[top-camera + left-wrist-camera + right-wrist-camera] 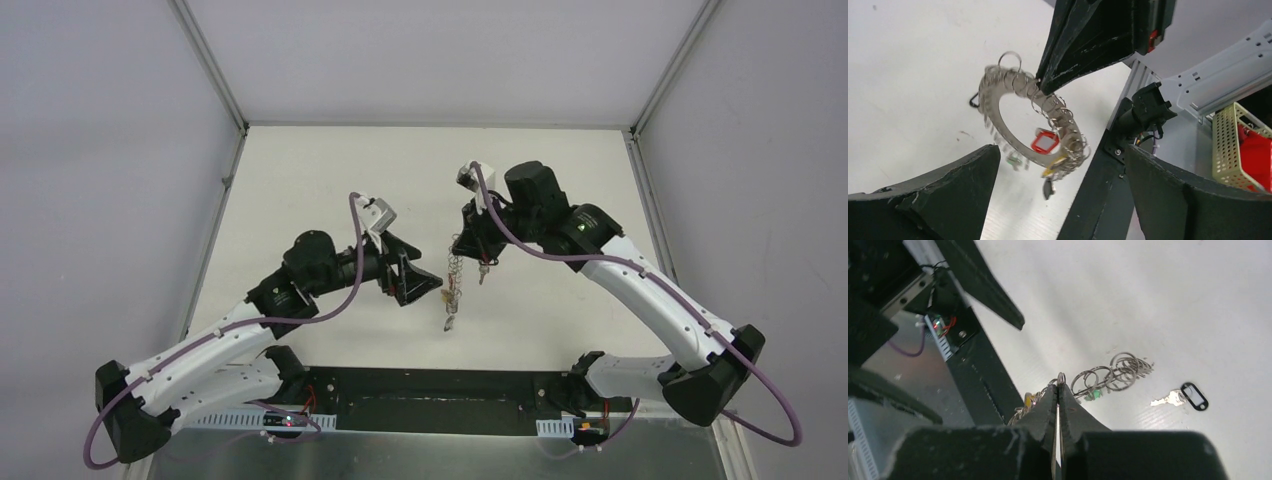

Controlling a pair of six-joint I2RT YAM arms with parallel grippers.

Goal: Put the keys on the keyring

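- The right gripper [1058, 386] pinches the keyring [992, 107] by its looped rim, jaws pressed together on it, holding it above the table [1148, 300].
- The left gripper [418, 275] stands spread wide just beside the ring and holds nothing.
- The green-tagged key [1091, 395] hangs among the loops [1058, 107]; we cannot tell whether it is threaded.
- The black-tagged key [1189, 396] lies on the table, apart from the ring.
- We judge the black key comes next. It is best gripped by its tag, with the ring held steady and the key's head left free to meet one loop.

Bright, even diffuse light; faint soft shadows; wrist views slightly blurred.
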